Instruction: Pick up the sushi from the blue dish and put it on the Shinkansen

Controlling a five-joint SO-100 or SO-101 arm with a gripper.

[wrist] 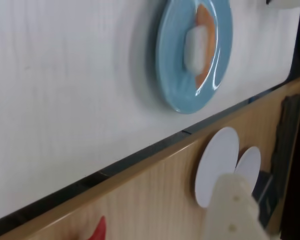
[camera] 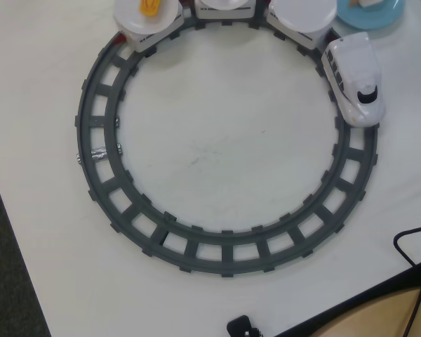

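The blue dish (camera: 391, 15) sits at the top right edge of the overhead view, just beyond the Shinkansen (camera: 355, 77), which stands on the grey track. The sushi (camera: 369, 3) lies on the dish, cut off by the frame edge. In the wrist view the blue dish (wrist: 176, 65) is at the top with the orange-and-white sushi (wrist: 199, 42) on it. One cream finger (wrist: 232, 210) of my gripper shows, at the bottom right and well away from the dish. The other finger just shows at the top right edge.
The train's cars carry round white plates (camera: 302, 15); one (camera: 137, 24) holds a yellow piece (camera: 149, 7). The circular track (camera: 196, 246) lies on the table. Beyond the table edge are a wooden surface with white discs (wrist: 217, 165) and a black cable (camera: 410, 246).
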